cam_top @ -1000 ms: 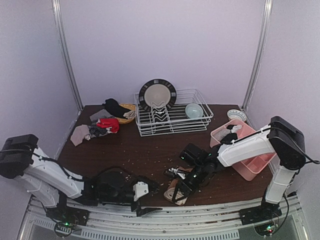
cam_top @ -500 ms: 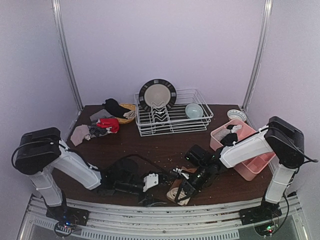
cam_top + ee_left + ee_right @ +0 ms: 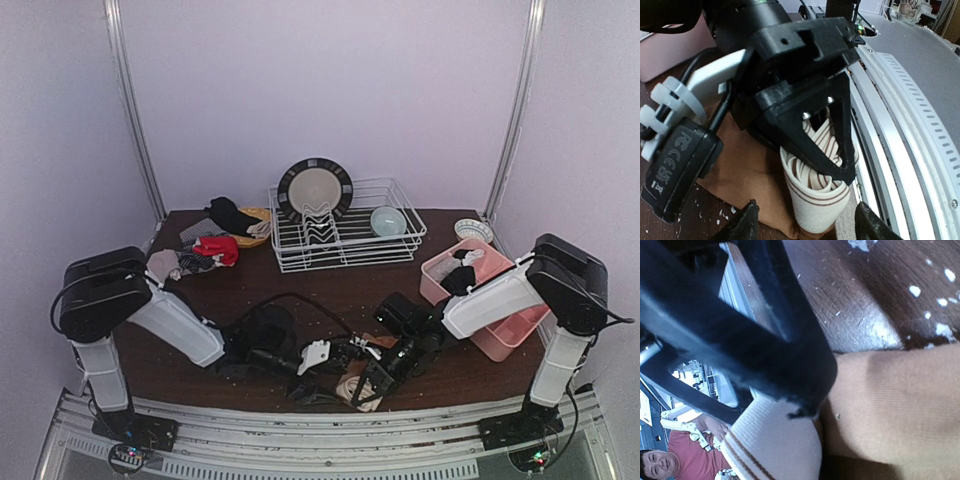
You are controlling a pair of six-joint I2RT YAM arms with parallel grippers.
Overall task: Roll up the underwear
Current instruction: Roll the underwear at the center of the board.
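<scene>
A brown underwear (image 3: 345,374) with a pale striped waistband lies near the table's front edge. In the left wrist view its waistband (image 3: 821,200) is curled into a roll on the brown cloth (image 3: 747,175). My right gripper (image 3: 370,380) is shut on that roll, its black fingers (image 3: 810,135) pinching the band. The right wrist view shows the same band (image 3: 775,445) and cloth (image 3: 890,405) under my right gripper (image 3: 805,407). My left gripper (image 3: 807,227) is open, a fingertip on either side of the roll, and shows in the top view (image 3: 320,386) too.
Several more underwear (image 3: 205,250) lie piled at the back left by a yellow bowl (image 3: 256,215). A white dish rack (image 3: 345,240) with a plate (image 3: 315,188) and bowl (image 3: 388,220) stands at the back. A pink tray (image 3: 500,325) sits right. Crumbs dot the table.
My left arm has swung from the front left to the middle, bringing its open gripper up to the rolled waistband. My right gripper has shifted slightly right with the underwear.
</scene>
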